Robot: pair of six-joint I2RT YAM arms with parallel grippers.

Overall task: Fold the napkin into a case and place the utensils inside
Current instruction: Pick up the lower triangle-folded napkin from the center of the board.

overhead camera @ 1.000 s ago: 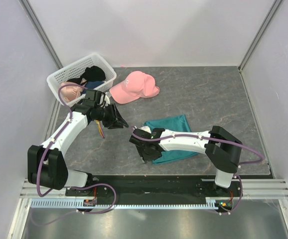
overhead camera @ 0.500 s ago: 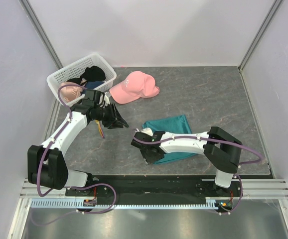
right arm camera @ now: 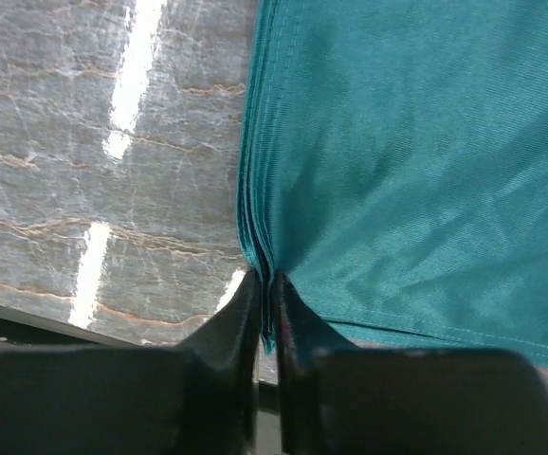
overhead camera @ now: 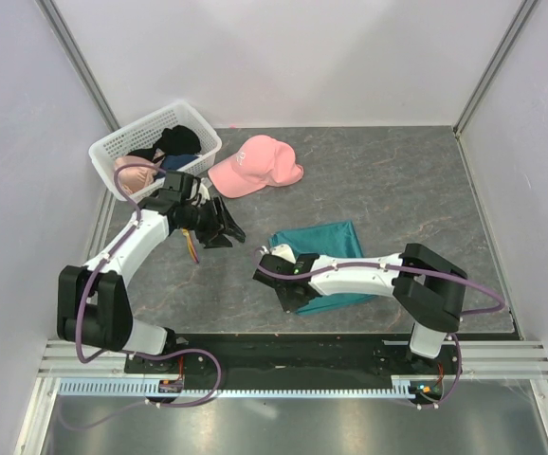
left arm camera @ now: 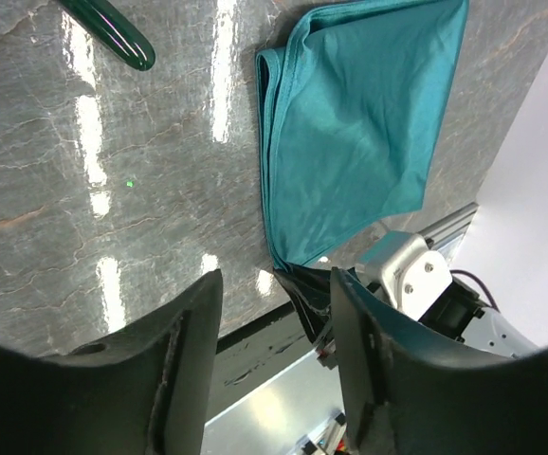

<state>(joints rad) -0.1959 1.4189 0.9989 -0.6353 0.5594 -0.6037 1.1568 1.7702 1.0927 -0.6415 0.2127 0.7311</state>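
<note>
Right end effector [right arm camera: 266, 284] is at the near-left corner of the napkin [right arm camera: 397, 171], jaws nearly together and pinched on the stacked fold edge; several layers show in the nip. From above, the napkin [overhead camera: 323, 242] lies on the bench [overhead camera: 397, 190] in front of the right arm as a folded, roughly square pad, flat, partly hidden by that arm. It's not a narrow strip yet, so I read this as mid-fold: corner gripped, next fold not made. Left end effector [left arm camera: 274, 284] hangs above the bench to the left of the napkin, jaws wide, nothing between them, well apart from the cloth. A dark handle [left arm camera: 113, 33] lies on the bench farther left in its view, probably the fork; its head is out of frame. The thin purple-and-orange piece [overhead camera: 193, 248] sits just beside the left arm's wrist. Both utensils are outside the cloth. Farther back: pink cap [overhead camera: 255, 166], then the white basket [overhead camera: 113, 152] in the far-left corner, neither involved. Next move as I see it: lift that corner low and carry it across to narrow the pad, keeping all layers in the pinch. The risk is a lower layer slipping out and the stack fanning open. The left arm is free to pin the opposite edge or go for the fork.
</note>
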